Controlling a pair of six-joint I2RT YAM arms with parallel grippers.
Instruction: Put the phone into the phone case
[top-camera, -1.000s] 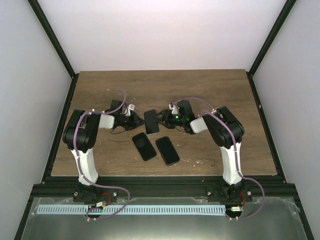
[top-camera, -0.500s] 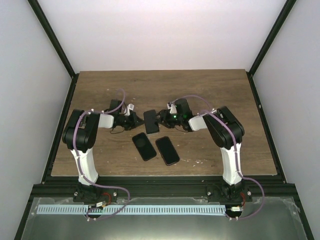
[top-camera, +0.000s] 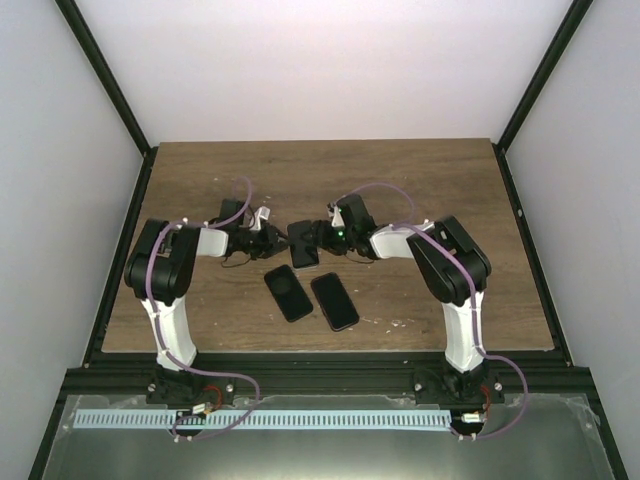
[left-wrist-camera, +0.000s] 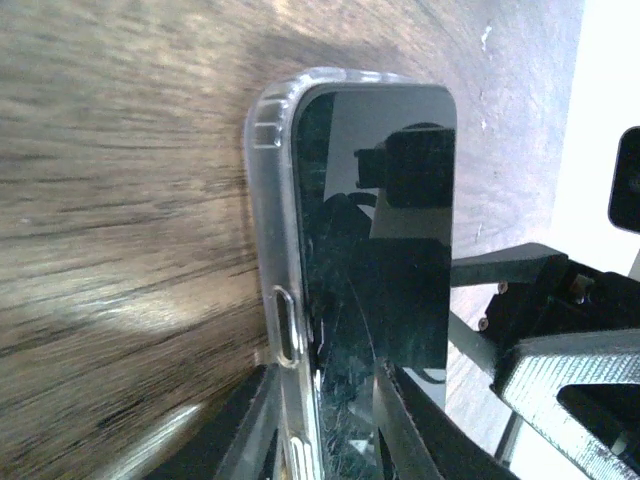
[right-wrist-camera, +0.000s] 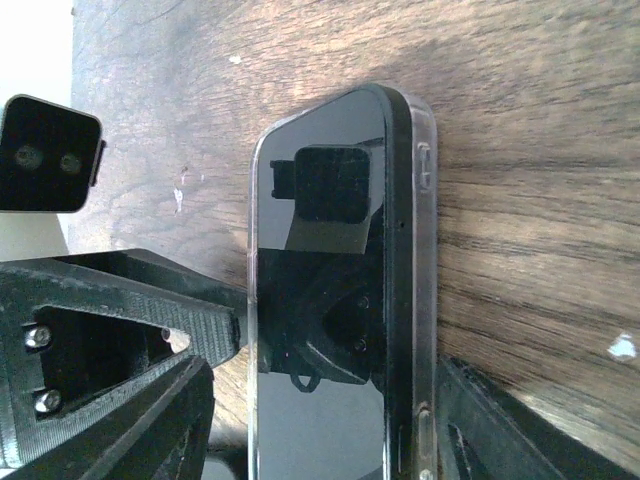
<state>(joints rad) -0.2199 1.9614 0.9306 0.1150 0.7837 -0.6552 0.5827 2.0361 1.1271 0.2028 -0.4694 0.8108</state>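
A black phone sits in a clear phone case on the wooden table, between my two grippers. In the left wrist view its screen fills the middle. My left gripper is slightly open at the phone's near end, one finger outside the case wall and one over the screen. In the right wrist view the phone lies between my right gripper's spread fingers. The right finger is close to the case edge, and the left finger stands a little off the phone.
Two more black phones lie side by side nearer the arm bases. The left arm's finger touches the phone's edge in the right wrist view. Black frame rails border the table.
My right gripper has slid left toward the phone and now straddles its end. The phone has stayed in place. The left gripper has stayed put.
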